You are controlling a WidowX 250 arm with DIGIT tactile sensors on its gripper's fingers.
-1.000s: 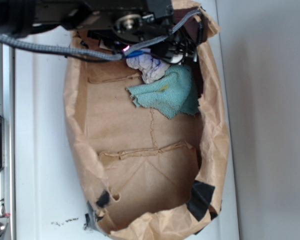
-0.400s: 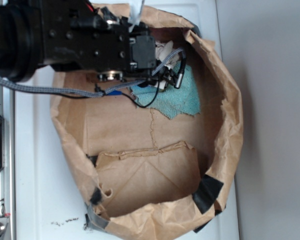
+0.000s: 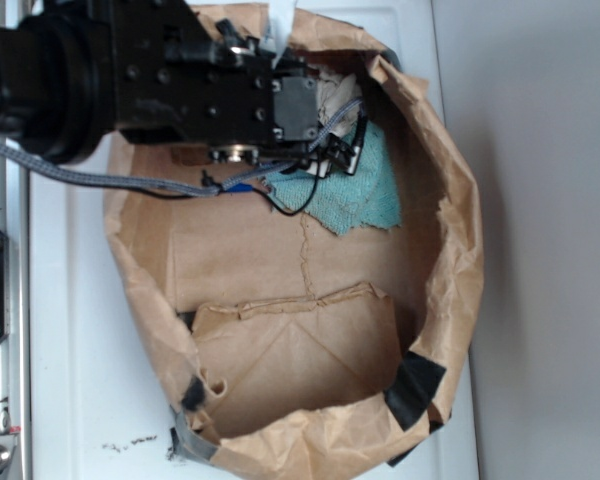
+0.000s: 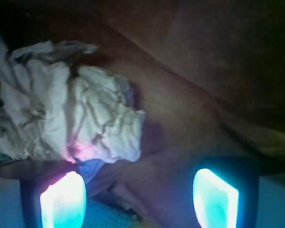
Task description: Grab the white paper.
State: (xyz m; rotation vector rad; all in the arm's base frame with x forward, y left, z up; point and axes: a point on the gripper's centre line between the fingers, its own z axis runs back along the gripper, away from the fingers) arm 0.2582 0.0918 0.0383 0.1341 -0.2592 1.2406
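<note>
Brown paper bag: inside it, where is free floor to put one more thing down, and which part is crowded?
Inside the brown paper bag, the bare floor lies below the teal cloth, down to the folded flap near the taped corners. The top end is crowded: the white paper, the teal cloth and the open gripper sit close together there.

This looks like a robot lab test cell. A plain white counter (image 3: 80, 330) carries a taped-up brown paper bag (image 3: 300, 290), with a bare grey wall (image 3: 550, 240) on the right. A bolted aluminium rail (image 3: 0, 400) runs along the left edge, beside the black robot arm (image 3: 130, 80) and its braided cable (image 3: 100, 180).
</note>
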